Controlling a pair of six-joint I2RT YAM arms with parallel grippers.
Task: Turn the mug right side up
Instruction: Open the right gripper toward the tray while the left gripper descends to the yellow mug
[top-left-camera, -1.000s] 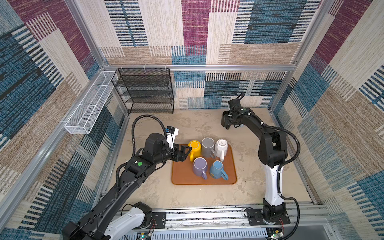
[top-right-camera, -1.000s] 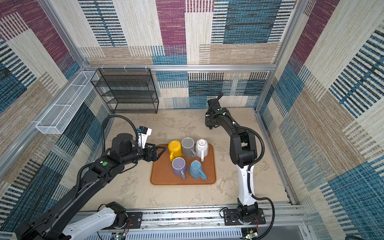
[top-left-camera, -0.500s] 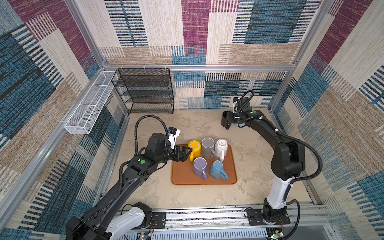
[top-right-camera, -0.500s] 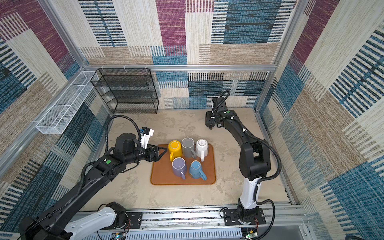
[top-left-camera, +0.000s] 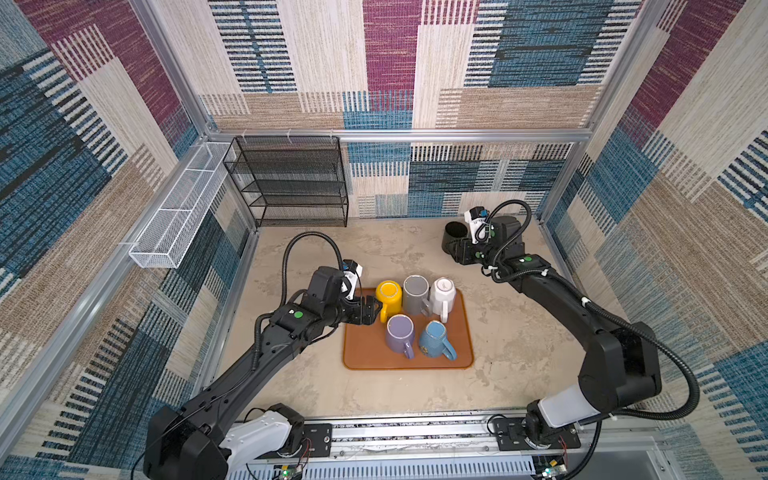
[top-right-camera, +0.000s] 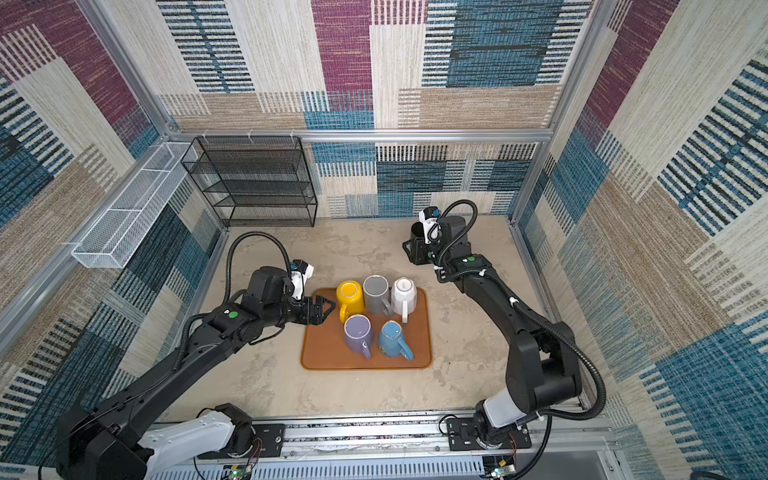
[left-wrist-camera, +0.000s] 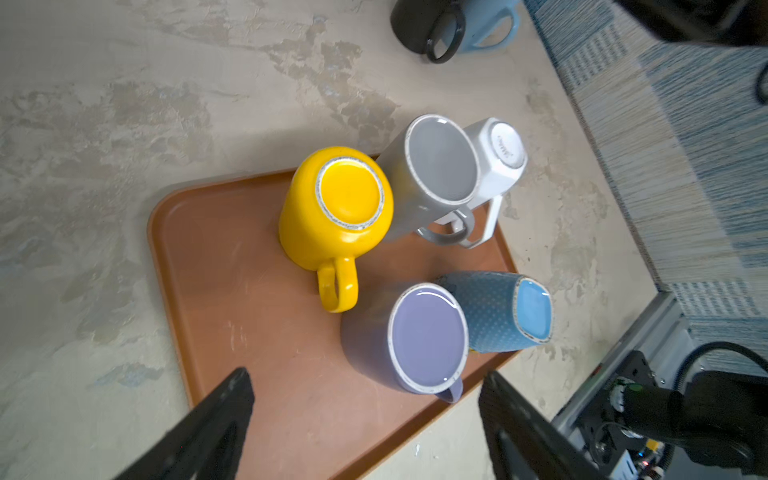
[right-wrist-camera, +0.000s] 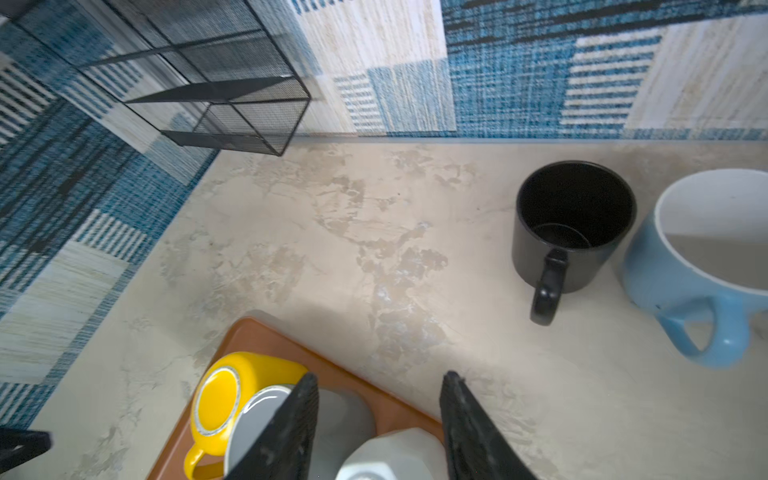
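Several mugs stand upside down on the brown tray (top-left-camera: 365, 357): yellow (top-left-camera: 390, 293), grey (top-left-camera: 415, 291), white (top-left-camera: 444, 291), purple (top-left-camera: 400, 332) and dotted blue (top-left-camera: 434, 338). My left gripper (top-left-camera: 372, 311) is open at the tray's left edge, just left of the yellow mug (left-wrist-camera: 332, 208), with nothing between its fingers. In the left wrist view the purple mug (left-wrist-camera: 424, 336) lies nearest the left gripper (left-wrist-camera: 368, 376). My right gripper (top-left-camera: 453, 250) is open and empty at the back right, beside an upright black mug (right-wrist-camera: 573, 224).
An upright light blue mug (right-wrist-camera: 706, 266) stands next to the black one, close to the back wall. A black mesh shelf (top-left-camera: 291, 183) stands at the back left, and a white wire basket (top-left-camera: 178, 212) hangs on the left wall. Bare table surrounds the tray.
The right arm has swung its elbow out to the right while its gripper stayed by the black mug, jaws slightly narrower. The left gripper crept a little towards the yellow mug.
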